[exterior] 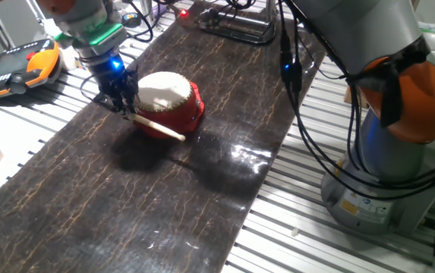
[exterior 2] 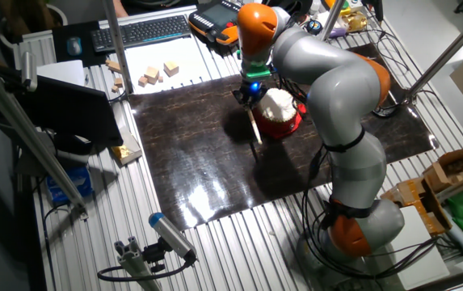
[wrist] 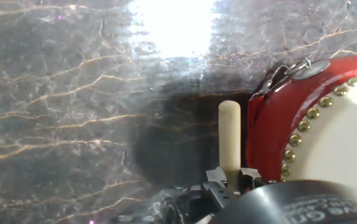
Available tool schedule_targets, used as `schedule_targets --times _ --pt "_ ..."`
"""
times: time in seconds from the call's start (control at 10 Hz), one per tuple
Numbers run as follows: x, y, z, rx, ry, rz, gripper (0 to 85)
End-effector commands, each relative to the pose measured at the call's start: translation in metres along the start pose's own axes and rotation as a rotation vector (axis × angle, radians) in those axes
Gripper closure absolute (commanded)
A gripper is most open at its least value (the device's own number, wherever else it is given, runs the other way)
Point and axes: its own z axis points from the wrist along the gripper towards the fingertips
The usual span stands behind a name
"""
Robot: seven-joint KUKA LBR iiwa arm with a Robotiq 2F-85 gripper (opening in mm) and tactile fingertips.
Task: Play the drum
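The drum has a glossy red body, a studded rim and a cream-white skin, and stands on the dark marbled mat. It also shows in the other fixed view and at the right of the hand view. My gripper is shut on a pale wooden drumstick, just left of the drum. The stick points past the drum's front side, low beside the red wall, not over the skin. The hand view shows the stick held upright in the fingers next to the drum's wall.
An orange-and-black pendant lies off the mat at the far left. Wooden blocks and a keyboard lie beyond the mat. The arm's base and cables stand to the right. A black frame sits at the mat's far end.
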Motion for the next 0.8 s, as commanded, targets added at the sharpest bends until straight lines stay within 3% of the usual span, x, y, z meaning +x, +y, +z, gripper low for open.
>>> schedule_targets --times 0.0,0.2,0.3,0.4,0.5,0.6,0.7 --pt "0.0 0.0004 0.0002 -0.004 0.0 0.004 78.7" --pt "0.0 0.0004 0.0002 -0.024 0.007 0.022 82.0" --pt "0.0 0.0004 0.0002 -0.006 -0.009 0.043 81.7" --pt "0.0 0.0004 0.0002 0.048 -0.028 0.051 79.0" --pt "0.0 0.0004 0.0002 0.048 -0.033 0.062 77.3" --pt "0.0 0.0004 0.0002 0.041 -0.065 0.069 77.3" --pt "0.0 0.0004 0.0002 0.058 -0.085 0.078 77.3"
